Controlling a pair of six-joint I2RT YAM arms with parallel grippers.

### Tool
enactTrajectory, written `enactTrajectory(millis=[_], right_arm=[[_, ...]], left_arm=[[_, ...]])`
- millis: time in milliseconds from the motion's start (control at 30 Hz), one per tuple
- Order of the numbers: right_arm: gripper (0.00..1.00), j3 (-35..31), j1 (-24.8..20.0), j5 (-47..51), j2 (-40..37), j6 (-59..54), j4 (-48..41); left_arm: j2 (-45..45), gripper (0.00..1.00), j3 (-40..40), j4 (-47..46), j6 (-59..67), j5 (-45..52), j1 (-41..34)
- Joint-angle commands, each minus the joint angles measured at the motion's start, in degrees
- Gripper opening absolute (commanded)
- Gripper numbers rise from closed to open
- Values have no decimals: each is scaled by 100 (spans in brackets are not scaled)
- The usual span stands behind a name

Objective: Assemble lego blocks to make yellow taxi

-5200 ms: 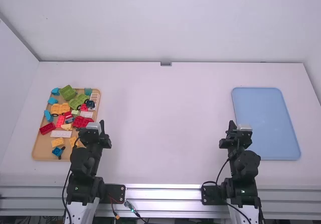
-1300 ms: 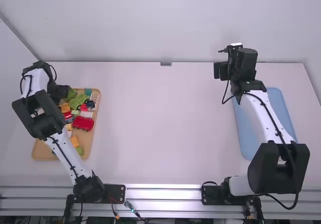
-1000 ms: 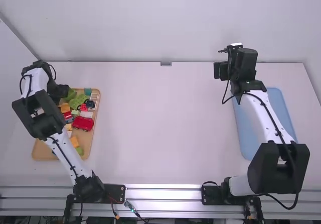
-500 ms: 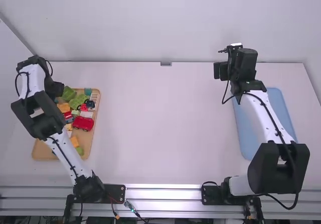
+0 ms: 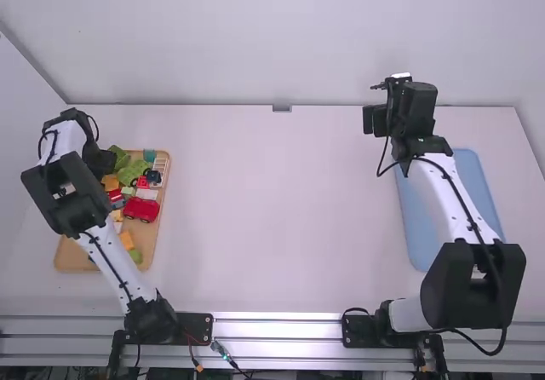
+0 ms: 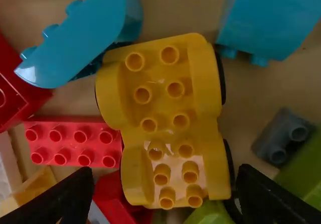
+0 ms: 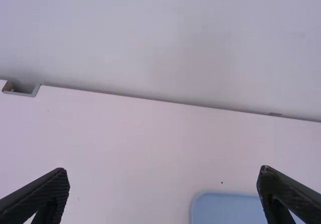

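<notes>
In the high view, the left gripper (image 5: 102, 160) is over the tan tray (image 5: 155, 245), the right gripper (image 5: 396, 83) well apart. In the left wrist view, fingers (image 6: 67, 196) stand spread above the tray's yellow wheeled base (image 6: 168, 106); in the right, fingers (image 7: 47, 194) are parted.

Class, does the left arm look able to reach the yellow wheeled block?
Probably yes: the left hand is open above the yellow wheeled block, nothing lies on it, though a red brick sits close beside.

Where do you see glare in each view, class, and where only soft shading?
High view: bright glare along the metal rail. Left wrist view: glossy highlights on the yellow wheeled block. Right wrist view: only faint, soft shading on the wall.
</notes>
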Motion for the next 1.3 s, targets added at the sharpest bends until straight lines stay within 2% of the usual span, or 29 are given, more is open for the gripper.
enactTrajectory(millis=[0, 233, 367, 467, 600, 733, 867, 933, 1267], right_arm=[[99, 170, -26, 9, 57, 22, 11], [99, 170, -26, 9, 57, 22, 4], [99, 170, -24, 11, 57, 22, -11], [99, 170, -26, 11, 57, 24, -4], [99, 170, -24, 11, 57, 22, 11], [99, 170, -26, 11, 57, 22, 4], [99, 170, -26, 7, 57, 22, -4], [99, 170, -26, 11, 57, 24, -22], [99, 170, -20, 7, 57, 24, -31]], left_arm=[[11, 76, -173, 46, -37, -87, 11], [11, 66, -623, 710, -197, 214, 13], [11, 65, -787, 903, -343, 133, 11], [11, 66, -946, 1091, -367, 179, 13], [11, 77, -1073, 1080, -658, 214, 13], [11, 77, -1069, 1126, -647, 289, 13], [11, 69, -1073, 1126, -769, 380, 13], [11, 59, -1073, 1126, -789, 466, 13], [-175, 52, -1069, 1005, -787, 428, 68]])
